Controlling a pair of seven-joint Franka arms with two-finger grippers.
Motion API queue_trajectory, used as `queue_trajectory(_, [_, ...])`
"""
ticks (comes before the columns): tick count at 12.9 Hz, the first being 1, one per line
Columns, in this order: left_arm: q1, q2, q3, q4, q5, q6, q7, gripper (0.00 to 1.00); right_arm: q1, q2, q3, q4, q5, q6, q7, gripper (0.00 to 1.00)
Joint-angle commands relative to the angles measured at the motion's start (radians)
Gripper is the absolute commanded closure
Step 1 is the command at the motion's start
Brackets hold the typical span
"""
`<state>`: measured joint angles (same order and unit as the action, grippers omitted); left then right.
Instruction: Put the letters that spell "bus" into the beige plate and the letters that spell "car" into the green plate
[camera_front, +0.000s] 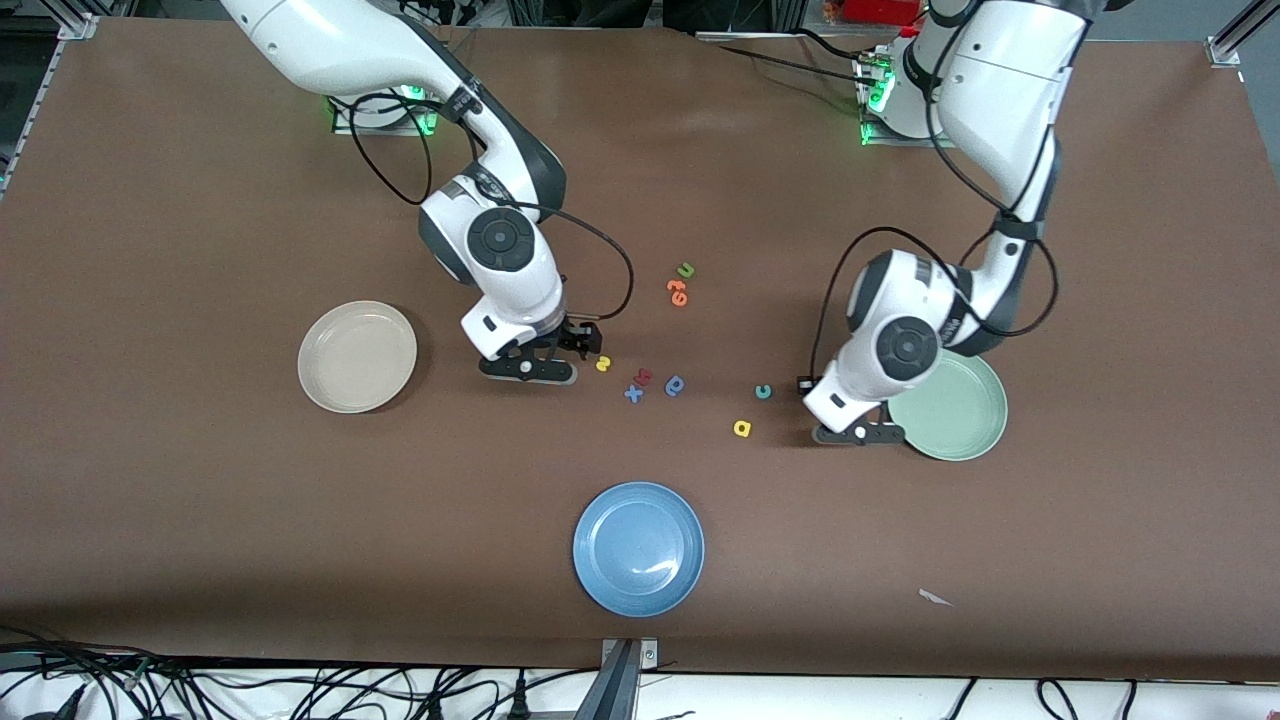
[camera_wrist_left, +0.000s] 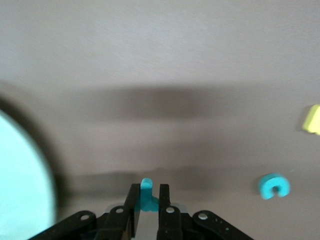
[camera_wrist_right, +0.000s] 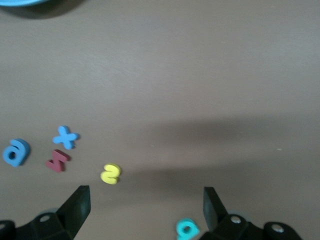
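Teal letter was clamped in the left end effector, fingers shut on it; which letter it was, I couldn't tell. That end effector sat low over the tabletop, just beside the green plate. Teal c and yellow a lay on the tabletop near it, toward the middle. Right end effector was wide open and held nothing, well above the tabletop between the beige plate and yellow s. Right wrist view showed a teal b between its open fingers. Red letter, blue x and blue round letter sat just past the s. Green u and orange letters lay farther from the front camera, and the blue plate lay nearest it.
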<state>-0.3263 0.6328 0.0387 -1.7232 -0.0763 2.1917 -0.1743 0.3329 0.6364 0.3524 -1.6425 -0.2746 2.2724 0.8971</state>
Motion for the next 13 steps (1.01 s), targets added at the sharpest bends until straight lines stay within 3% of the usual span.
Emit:
queue_trajectory(1, [0.09, -0.021, 0.003, 0.063, 0.047, -0.151, 0.264, 0.99, 0.073, 0.12, -0.035, 0.151, -0.05, -0.011, 0.075, 0.0])
queue_trajectory(5, [0.208, -0.015, 0.001, 0.088, 0.177, -0.188, 0.614, 0.94, 0.113, 0.192, -0.062, 0.187, -0.087, -0.008, 0.106, 0.0])
queue_trajectory(7, [0.236, -0.007, -0.003, 0.09, 0.219, -0.185, 0.739, 0.25, 0.117, 0.21, -0.062, 0.187, -0.113, -0.002, 0.134, 0.0])
queue_trajectory(8, [0.234, -0.007, -0.003, 0.091, 0.173, -0.185, 0.716, 0.0, 0.124, 0.219, -0.062, 0.187, -0.113, 0.009, 0.14, 0.0])
queue_trajectory(10, [0.216, -0.007, -0.008, 0.093, -0.01, -0.182, 0.466, 0.0, 0.135, 0.233, -0.062, 0.187, -0.115, 0.018, 0.166, 0.0])
queue_trajectory(13, [0.109, 0.016, -0.016, 0.091, -0.069, -0.055, 0.12, 0.0, 0.143, 0.253, -0.062, 0.187, -0.126, 0.047, 0.191, 0.0])
